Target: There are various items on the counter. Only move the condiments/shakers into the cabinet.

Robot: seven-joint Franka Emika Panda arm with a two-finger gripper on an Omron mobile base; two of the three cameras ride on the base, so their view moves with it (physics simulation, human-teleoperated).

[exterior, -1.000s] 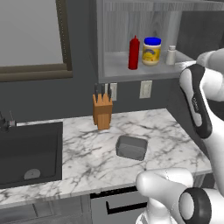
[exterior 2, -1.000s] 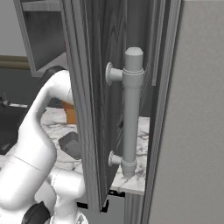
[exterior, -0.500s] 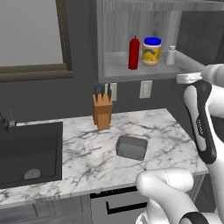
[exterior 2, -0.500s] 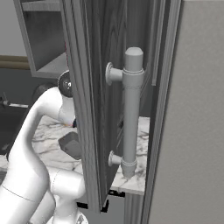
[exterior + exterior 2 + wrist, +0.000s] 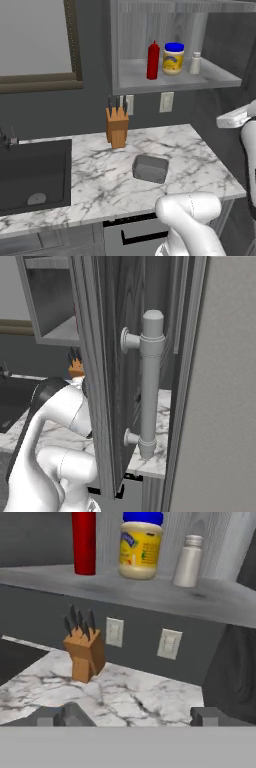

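The gripper (image 5: 135, 716) hangs with its jaws spread wide and nothing between them, above the right part of the counter (image 5: 190, 145). On the counter the pan (image 5: 150, 168) lies near its middle, with the knife block (image 5: 116, 127) farther back by the wall. Up on the cabinet (image 5: 170, 80) shelf stand, left to right, the red bottle (image 5: 153, 61), the jar (image 5: 173, 58) and the shaker (image 5: 195, 63).

Finishes: mostly matt stone, wood, plastic.
Bench (image 5: 190, 150) white marble w/ grey veins, smooth, matt. Cabinet (image 5: 165, 80) grey wood-grain, matt. Knife block (image 5: 117, 129) plain light wood. Pan (image 5: 150, 168) flat dull grey. Red bottle (image 5: 153, 61) smooth plastic look; jar (image 5: 173, 59) yellow label, blue lid; shaker (image 5: 195, 63) pale, matt. Sink (image 5: 32, 175) dark, matt.
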